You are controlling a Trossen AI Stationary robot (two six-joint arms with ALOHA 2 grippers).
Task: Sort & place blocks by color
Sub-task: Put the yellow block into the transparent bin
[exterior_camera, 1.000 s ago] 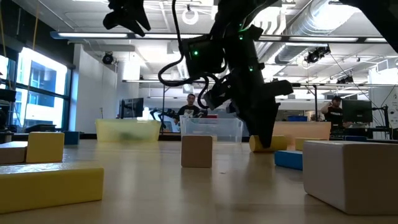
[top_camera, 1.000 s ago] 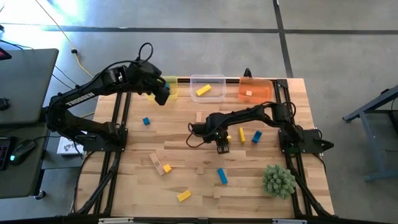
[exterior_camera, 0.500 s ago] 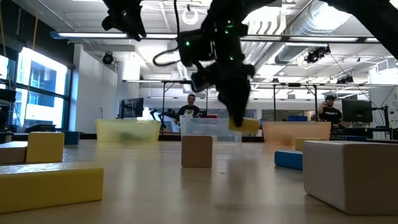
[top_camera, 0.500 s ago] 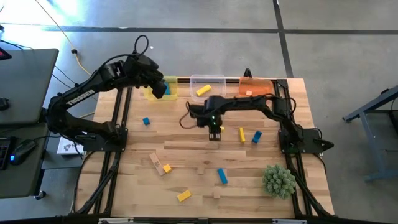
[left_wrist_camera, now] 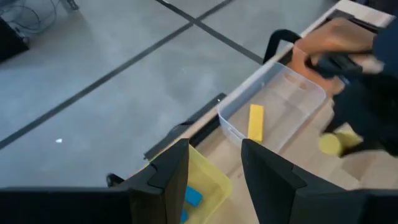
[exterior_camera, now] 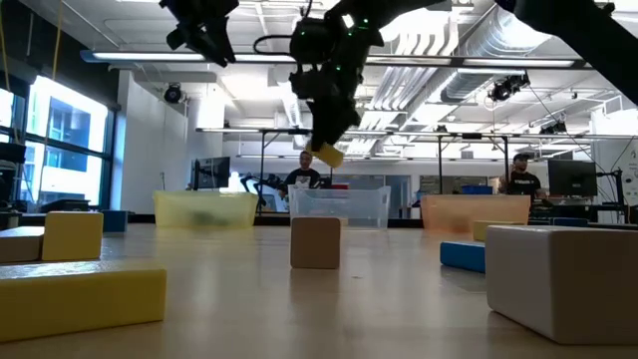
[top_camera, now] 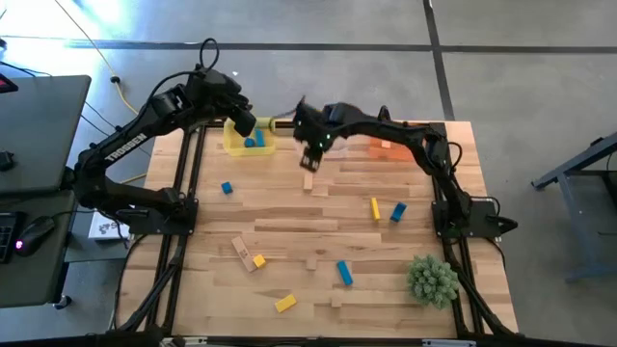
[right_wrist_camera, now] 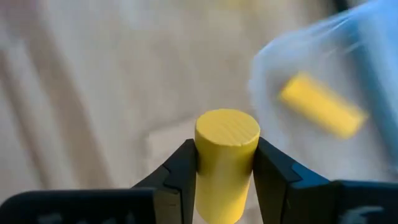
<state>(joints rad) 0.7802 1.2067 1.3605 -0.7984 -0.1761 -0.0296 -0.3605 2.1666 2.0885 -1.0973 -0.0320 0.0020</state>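
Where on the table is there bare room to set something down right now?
Free: the left-middle stretch between the small blue block and the plain wood bar. Crowded: the back edge by the yellow bin, and the right side around the plant ball.

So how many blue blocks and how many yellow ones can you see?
Blue blocks: 5
Yellow blocks: 5 (one held in the right gripper, one in the clear bin)
Total: 10

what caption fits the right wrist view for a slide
Right gripper shut on a yellow block, carried toward the clear bin that already holds a yellow bar.
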